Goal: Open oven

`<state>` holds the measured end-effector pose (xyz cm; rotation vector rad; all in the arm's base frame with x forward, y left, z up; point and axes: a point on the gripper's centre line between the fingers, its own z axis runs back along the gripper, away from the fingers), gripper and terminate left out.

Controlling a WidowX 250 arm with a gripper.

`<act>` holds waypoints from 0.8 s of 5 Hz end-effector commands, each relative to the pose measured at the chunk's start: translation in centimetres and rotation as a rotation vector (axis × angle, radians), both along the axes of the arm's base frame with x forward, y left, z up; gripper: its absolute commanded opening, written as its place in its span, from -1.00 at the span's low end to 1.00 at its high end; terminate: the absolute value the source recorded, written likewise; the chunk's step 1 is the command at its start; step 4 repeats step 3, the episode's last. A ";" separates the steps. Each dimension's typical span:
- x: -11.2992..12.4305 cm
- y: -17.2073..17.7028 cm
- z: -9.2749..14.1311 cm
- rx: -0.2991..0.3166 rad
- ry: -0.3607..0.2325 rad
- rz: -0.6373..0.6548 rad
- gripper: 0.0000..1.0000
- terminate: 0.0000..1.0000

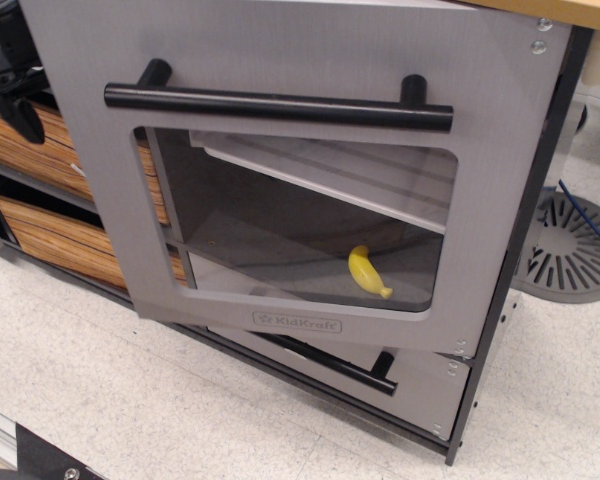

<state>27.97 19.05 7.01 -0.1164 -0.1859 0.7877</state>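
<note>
The oven [280, 190] has a grey door with a clear window and black bar handle, swung partly open.

oven [280, 60] grey | handle [278, 104] black | banana [366, 272] yellow | drawers [50, 160] brown wood-grain

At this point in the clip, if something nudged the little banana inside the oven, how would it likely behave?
The banana looks small, glossy and plastic, so probably light and stiff. It lies loose on the oven floor, seen through the door window, so it would likely slide or spin rather than tip. Its curved shape could make it rock.
</note>
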 end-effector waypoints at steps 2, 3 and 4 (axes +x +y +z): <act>-3.8 -3.3 2.0 0.041 -0.007 -0.303 1.00 -1.00; -3.9 -3.5 2.2 0.030 -0.010 -0.313 1.00 1.00; -3.9 -3.5 2.2 0.030 -0.010 -0.313 1.00 1.00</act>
